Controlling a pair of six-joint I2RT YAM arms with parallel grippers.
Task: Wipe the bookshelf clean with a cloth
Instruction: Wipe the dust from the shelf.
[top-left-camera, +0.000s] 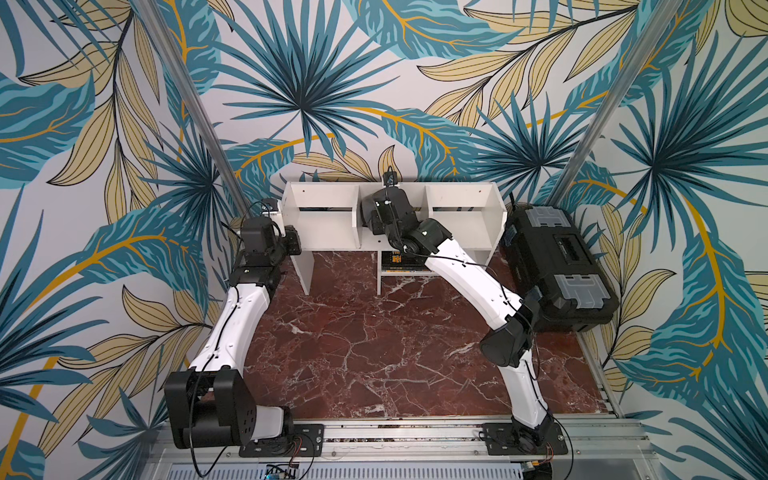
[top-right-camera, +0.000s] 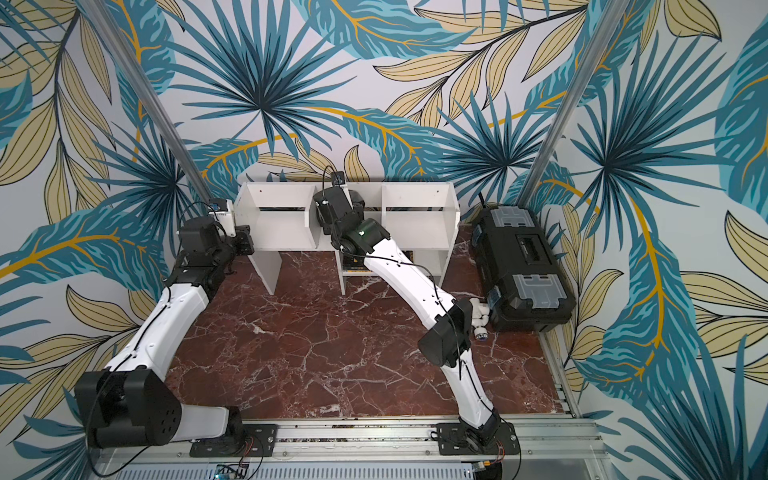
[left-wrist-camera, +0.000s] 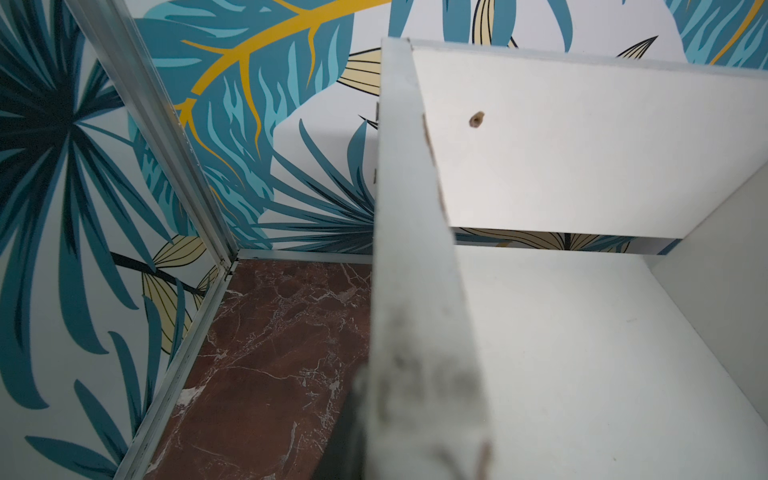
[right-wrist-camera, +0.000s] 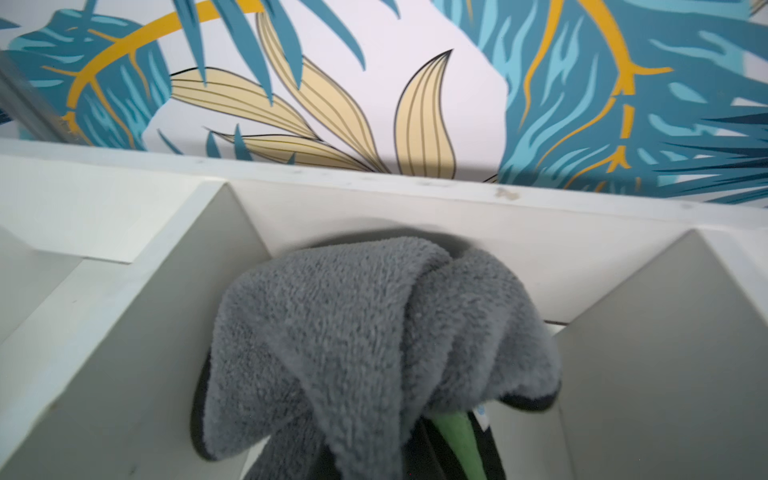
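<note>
The right hand (top-left-camera: 384, 210) was clenched on the fluffy dark-grey fabric cloth (right-wrist-camera: 374, 332), bunched in the middle compartment of the low white board bookshelf (top-left-camera: 324, 195), near its back panel. The left hand (top-left-camera: 293, 241) gripped the bookshelf's left end panel. The unit stood on the red marbled tabletop (top-left-camera: 374, 353), beside a black plastic toolbox (top-left-camera: 557, 266).

Lower cloth (right-wrist-camera: 365, 332) beyond picture edge

Two arms, one reaching in

We are looking down on the white bookshelf (top-right-camera: 419, 226) — the right arm (top-right-camera: 399, 266) is reaching into its middle compartment, while the left gripper (top-right-camera: 244, 241) is sitting at its left end panel. A black toolbox (top-right-camera: 523, 266) is lying beside its right end.
</note>
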